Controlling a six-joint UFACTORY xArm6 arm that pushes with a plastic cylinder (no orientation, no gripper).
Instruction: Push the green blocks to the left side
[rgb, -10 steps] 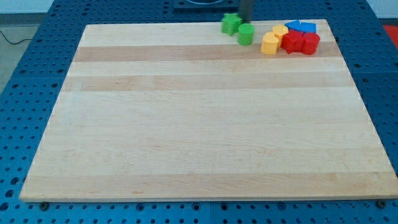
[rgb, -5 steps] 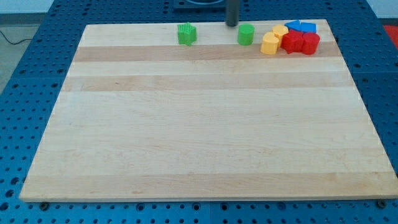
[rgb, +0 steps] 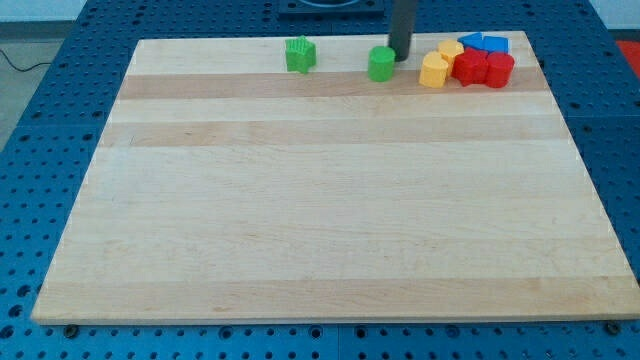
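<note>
My tip (rgb: 400, 57) touching the round green cylinder block (rgb: 381, 64) on its right, no jaws on this rod, green star-shaped block (rgb: 299, 55) well left on the pale wooden board (rgb: 320, 220)

the board (rgb: 330, 200) is pale wood, made of long planks with fine grain, smooth and matt with a faint sheen. it lies on a blue metal table (rgb: 60, 130) dotted with rows of holes. the green blocks (rgb: 380, 64), the yellow blocks (rgb: 434, 70), the red blocks (rgb: 484, 69) and the blue block (rgb: 484, 43) at the far right look like smooth plastic, plain-coloured and slightly glossy. the rod ending in my tip (rgb: 398, 57) is dark and matt.
</note>
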